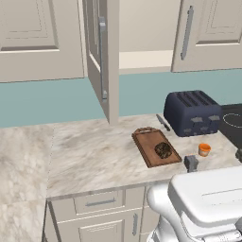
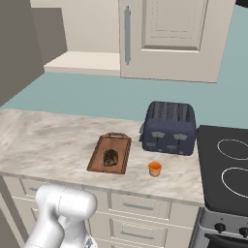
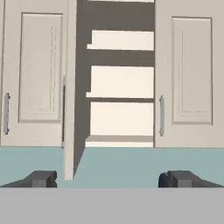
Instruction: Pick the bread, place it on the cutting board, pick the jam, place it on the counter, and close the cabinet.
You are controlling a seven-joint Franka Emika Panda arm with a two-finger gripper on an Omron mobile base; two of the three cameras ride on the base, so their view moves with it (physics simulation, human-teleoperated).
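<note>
The dark brown bread [image 1: 163,150] [image 2: 111,157] lies on the reddish cutting board [image 1: 148,139] [image 2: 120,141] in the middle of the marbled counter [image 1: 90,156] [image 2: 48,140]. To the board's right, the small orange jam [image 1: 204,149] [image 2: 155,168] stands upright on the counter in front of the toaster. The cabinet [image 3: 120,87] [image 1: 144,60] [image 2: 85,62] is open, its left door [image 1: 101,56] [image 3: 69,131] swung out edge-on. My gripper [image 3: 111,179] [image 1: 215,159] is open and empty, facing the cabinet from a distance.
A dark blue toaster [image 1: 193,112] [image 2: 170,127] sits behind the jam, with a knife [image 1: 163,122] beside it. A black stovetop [image 2: 227,167] lies to the right. The right cabinet door [image 3: 188,74] is shut. Drawers [image 1: 100,202] run below the counter.
</note>
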